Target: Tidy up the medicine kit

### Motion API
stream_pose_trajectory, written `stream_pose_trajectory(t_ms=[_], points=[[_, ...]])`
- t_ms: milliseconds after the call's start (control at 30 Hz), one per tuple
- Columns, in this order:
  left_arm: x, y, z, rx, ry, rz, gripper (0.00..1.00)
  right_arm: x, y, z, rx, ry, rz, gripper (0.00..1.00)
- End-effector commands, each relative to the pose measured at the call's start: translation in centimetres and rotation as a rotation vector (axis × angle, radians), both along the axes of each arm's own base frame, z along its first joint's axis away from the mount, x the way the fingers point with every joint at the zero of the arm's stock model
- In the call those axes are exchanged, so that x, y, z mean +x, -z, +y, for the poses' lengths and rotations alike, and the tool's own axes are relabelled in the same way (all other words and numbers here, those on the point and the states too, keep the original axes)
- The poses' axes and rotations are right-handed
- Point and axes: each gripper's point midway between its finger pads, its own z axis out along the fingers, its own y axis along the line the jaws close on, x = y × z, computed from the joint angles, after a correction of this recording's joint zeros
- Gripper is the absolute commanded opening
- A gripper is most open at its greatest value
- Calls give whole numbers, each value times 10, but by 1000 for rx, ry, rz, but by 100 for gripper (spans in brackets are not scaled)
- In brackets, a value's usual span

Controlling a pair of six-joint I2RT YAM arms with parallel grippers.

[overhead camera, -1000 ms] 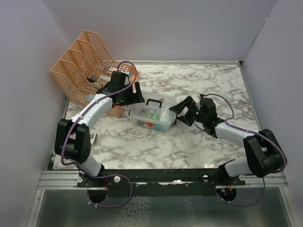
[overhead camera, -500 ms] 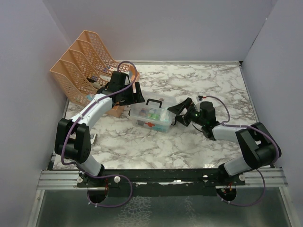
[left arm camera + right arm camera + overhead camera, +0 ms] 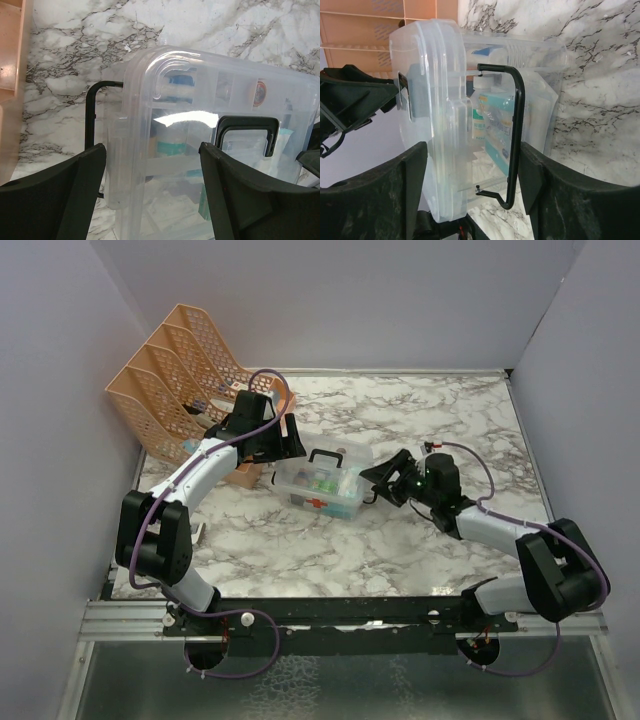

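Top external view shows one small clear plastic rectangular medicine kit [image 3: 322, 485] mid-way across the white marbled table [image 3: 440, 420], its long axis running left to right so each short end faces one arm, with one peach mesh file rack [image 3: 175, 370] at far left. Two grippers flank it: the left gripper [image 3: 290, 443] at the kit's far-left corner and the right gripper [image 3: 372, 480] just beside the right end. Both have jaws spread with nothing visibly clamped, and the right, I judge, is the closer.
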Motion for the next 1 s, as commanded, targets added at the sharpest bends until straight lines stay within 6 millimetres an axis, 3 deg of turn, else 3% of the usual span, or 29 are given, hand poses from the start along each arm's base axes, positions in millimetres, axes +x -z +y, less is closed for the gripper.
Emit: stream_pose_trajectory(t_ms=[0, 333, 500, 867, 967], points=[[-22, 33, 12, 81, 21, 113, 76, -12, 15, -12, -112, 6, 53, 66], [-23, 34, 12, 77, 26, 110, 72, -8, 4, -16, -191, -3, 46, 57], [-24, 33, 10, 70, 33, 109, 61, -6, 0, -16, -243, -6, 46, 51], [-27, 37, 13, 78, 18, 116, 59, -1, -12, -15, -336, 31, 33, 47], [-31, 41, 17, 88, 10, 122, 65, 0, -19, -14, -361, 39, 18, 49]])
